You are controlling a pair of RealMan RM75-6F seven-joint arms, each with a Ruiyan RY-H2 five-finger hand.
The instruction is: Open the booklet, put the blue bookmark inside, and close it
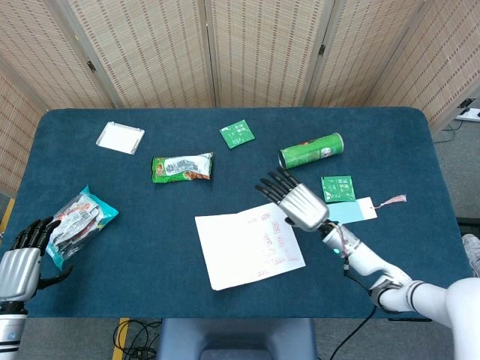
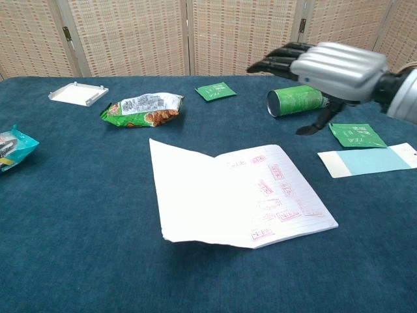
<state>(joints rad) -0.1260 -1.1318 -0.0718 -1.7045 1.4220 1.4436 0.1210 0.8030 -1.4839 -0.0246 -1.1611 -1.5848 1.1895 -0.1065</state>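
Note:
The booklet (image 1: 247, 244) (image 2: 238, 195) lies open on the blue table, a blank left page and a right page with red stamps. The blue bookmark (image 1: 352, 211) (image 2: 374, 160), pale blue with a white end and a pink tassel, lies flat to the booklet's right. My right hand (image 1: 294, 199) (image 2: 326, 64) hovers above the booklet's right edge, fingers spread, holding nothing, a little left of the bookmark. My left hand (image 1: 26, 251) rests at the table's near left edge beside a teal snack bag (image 1: 75, 223) (image 2: 10, 149), fingers partly curled and empty.
A green can (image 1: 310, 151) (image 2: 305, 98) lies on its side behind the bookmark. Two green sachets (image 1: 337, 187) (image 1: 237, 133), a green snack packet (image 1: 182, 166) (image 2: 141, 109) and a white tray (image 1: 120, 137) (image 2: 77, 93) are spread across the table.

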